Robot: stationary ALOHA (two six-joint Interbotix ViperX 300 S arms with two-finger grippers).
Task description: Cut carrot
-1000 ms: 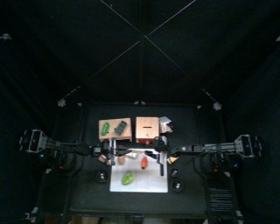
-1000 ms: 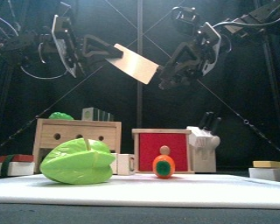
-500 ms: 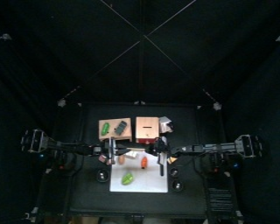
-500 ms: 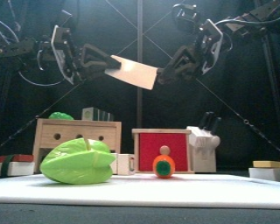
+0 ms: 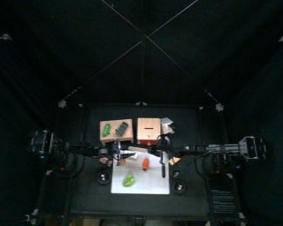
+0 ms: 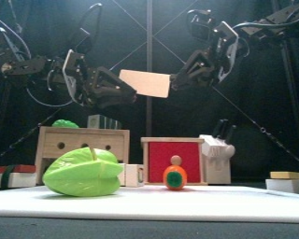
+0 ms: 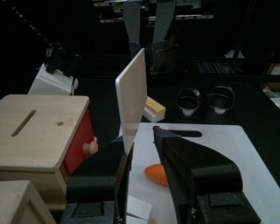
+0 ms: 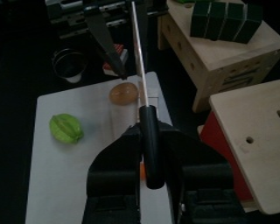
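A knife with a shiny metal blade (image 6: 146, 82) hangs level, high above the table. My right gripper (image 6: 186, 75) is shut on its handle (image 8: 147, 150). My left gripper (image 6: 111, 91) stands open at the blade's (image 7: 130, 87) other end, its jaws apart on either side of it. The carrot (image 6: 176, 175), short and orange-red, lies on the white cutting board (image 5: 154, 184), below the grippers (image 5: 145, 164). It also shows in both wrist views (image 7: 157, 173) (image 8: 125, 92).
A green vegetable piece (image 6: 83, 173) lies on the board's near left (image 5: 130, 179). Behind the board stand a wooden box (image 6: 83, 142), a red box (image 6: 177, 154) and a white rack (image 6: 217, 149). Three small cups (image 7: 209, 101) sit beside the board.
My left gripper has opened but is still at the blade. My right gripper is still shut on the handle. The blade has swung from slanting to level.
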